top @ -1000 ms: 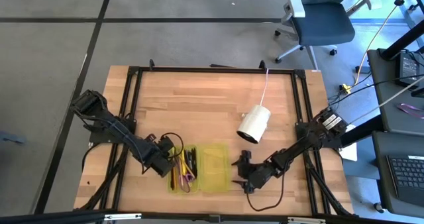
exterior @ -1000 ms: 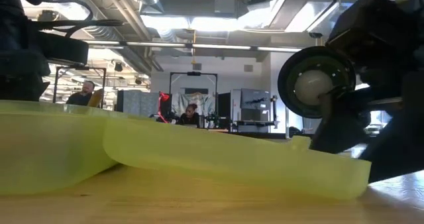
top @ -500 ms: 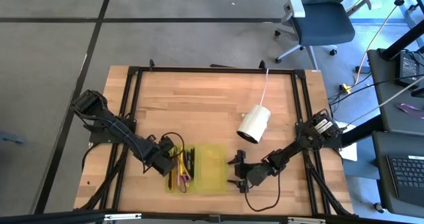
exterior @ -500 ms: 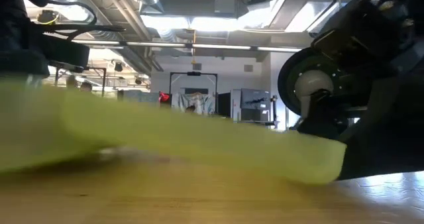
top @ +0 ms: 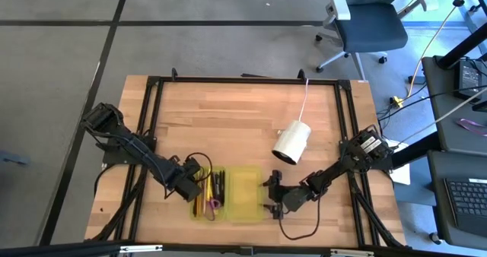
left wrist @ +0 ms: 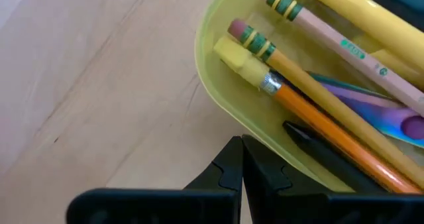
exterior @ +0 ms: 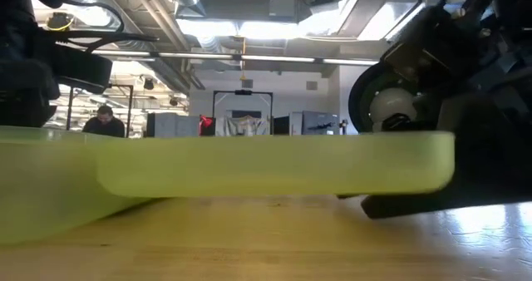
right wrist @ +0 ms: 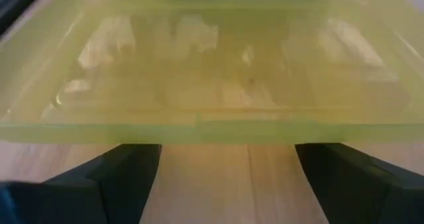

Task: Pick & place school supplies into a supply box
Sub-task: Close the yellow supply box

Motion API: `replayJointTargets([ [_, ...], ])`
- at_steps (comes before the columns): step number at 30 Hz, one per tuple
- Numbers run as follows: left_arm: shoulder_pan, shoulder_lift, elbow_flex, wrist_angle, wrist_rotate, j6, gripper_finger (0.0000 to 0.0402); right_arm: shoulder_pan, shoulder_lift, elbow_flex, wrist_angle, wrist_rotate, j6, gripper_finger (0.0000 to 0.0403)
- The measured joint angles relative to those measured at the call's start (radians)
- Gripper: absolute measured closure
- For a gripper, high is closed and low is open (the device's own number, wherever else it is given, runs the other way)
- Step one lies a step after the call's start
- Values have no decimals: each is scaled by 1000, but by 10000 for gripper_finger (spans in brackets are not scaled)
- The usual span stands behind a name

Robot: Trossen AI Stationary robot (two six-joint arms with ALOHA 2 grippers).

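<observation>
Your right claw (top: 265, 197) is spread wide, fingers straddling the near edge of the supply box's empty half (right wrist: 212, 71), low on the bench (top: 228, 112); nothing gripped yet. My read: that half is the hinged lid and you're lined up to lift or flip it over the filled half. Left claw (top: 199, 187) is pinched fully closed, holding nothing, tips just outside a rounded corner of the filled tray (left wrist: 218, 91), probably bracing the box so it doesn't slide when the right pushes. Supply box (top: 228, 193) sits at the front middle of the bench, between the two claws. Both halves lie side by side, each with its long axis running front-to-back. Pencils (left wrist: 318, 105) lie along that axis inside the left half, eraser ends at the corner by the left claw; purple-handled scissors (left wrist: 377, 111) are tucked beneath them. From table height, the lid (exterior: 274, 160) looks level and slightly off the wood. White cylinder (top: 291, 142) sits well clear behind.
</observation>
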State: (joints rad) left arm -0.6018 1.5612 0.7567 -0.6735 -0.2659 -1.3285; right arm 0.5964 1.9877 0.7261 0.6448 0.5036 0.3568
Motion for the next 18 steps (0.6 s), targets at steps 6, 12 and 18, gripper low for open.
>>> replayJointTargets([
  [6,0,0,0,-1,22,-1,400,0,-2,1,47,11,-24,51],
  [12,0,0,0,0,23,-11,399,1,-16,16,46,12,-50,52],
  [18,-3,0,1,2,45,-11,398,1,-77,24,22,20,-79,52],
])
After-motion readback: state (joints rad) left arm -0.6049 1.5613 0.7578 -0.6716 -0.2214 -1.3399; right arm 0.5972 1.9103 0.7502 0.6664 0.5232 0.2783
